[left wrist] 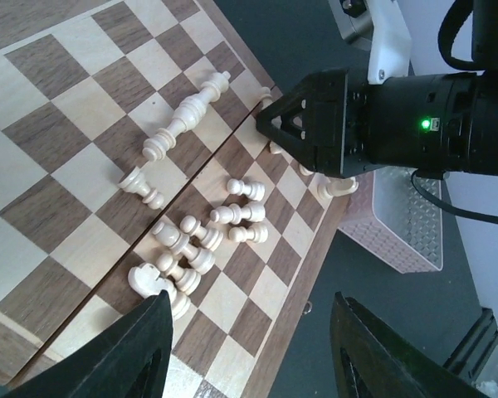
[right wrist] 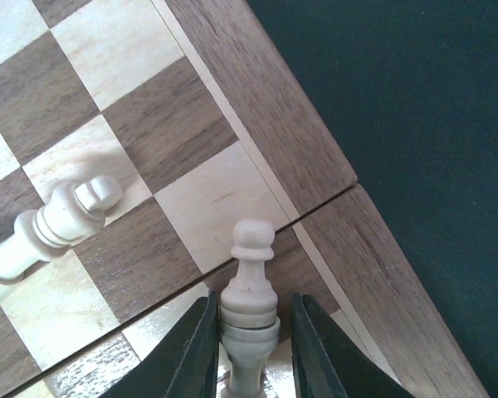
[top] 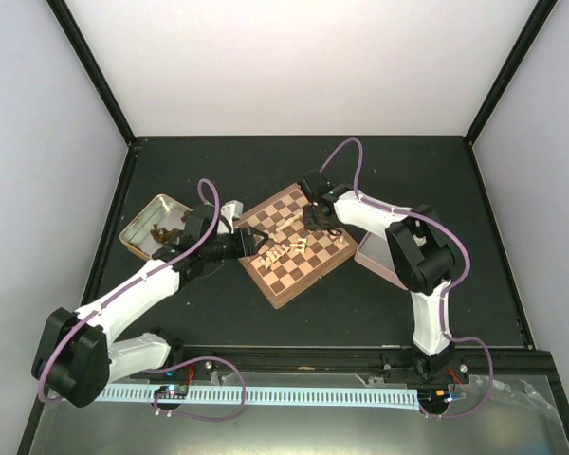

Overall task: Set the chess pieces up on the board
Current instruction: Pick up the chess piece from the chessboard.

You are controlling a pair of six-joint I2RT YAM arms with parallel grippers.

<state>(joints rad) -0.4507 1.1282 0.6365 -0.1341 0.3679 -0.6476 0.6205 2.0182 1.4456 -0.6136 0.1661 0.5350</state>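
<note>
One cream pawn clamped between fingers of right hand, head pointing away from fingers, over edge squares near rim of board, lower centre of right wrist view. Left hand at board's left side, fingers wide apart, holding nothing. Many remaining chess pieces toppled in loose cluster on central squares, one longer piece lying just above. Tin with dark pieces left of board, pale tin right, both on dark table.
</note>
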